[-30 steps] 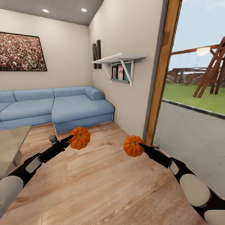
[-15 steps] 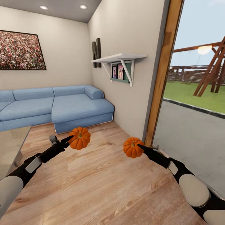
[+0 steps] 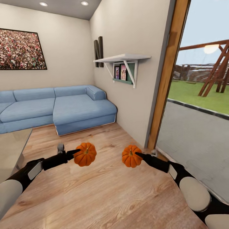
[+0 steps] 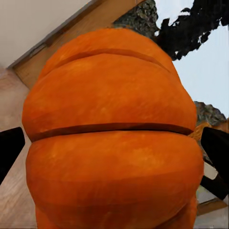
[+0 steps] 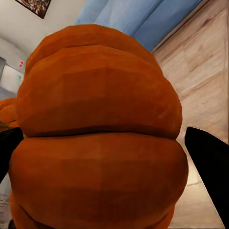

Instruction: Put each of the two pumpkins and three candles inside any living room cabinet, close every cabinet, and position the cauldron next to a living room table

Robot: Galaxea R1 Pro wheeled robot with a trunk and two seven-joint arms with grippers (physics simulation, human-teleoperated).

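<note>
— Since a second ago, what has shifted?
— Both pumpkins sit lower and closer together over the wood floor (image 3: 105, 194); the left pumpkin (image 3: 85, 154) has dropped most, and the right pumpkin (image 3: 131, 156) has drifted inward.
— Are the claws gripping?
— Yes. The left gripper (image 3: 75, 152) is clamped on its pumpkin, dark fingers (image 4: 10, 148) pressing either flank. The right gripper (image 3: 137, 155) pinches the other, its fingers (image 5: 210, 164) flanking it too.
— Textures?
— Glossy orange skin, deep ribs, rounded lobes, each with a short dark stem on top. The planks beneath the claws are pale and grained.
— Anything beyond them?
— A soft blue sofa (image 3: 63, 108) lies ahead of the left claw, and a white bracketed shelf (image 3: 122, 58) holds framed pictures.
</note>
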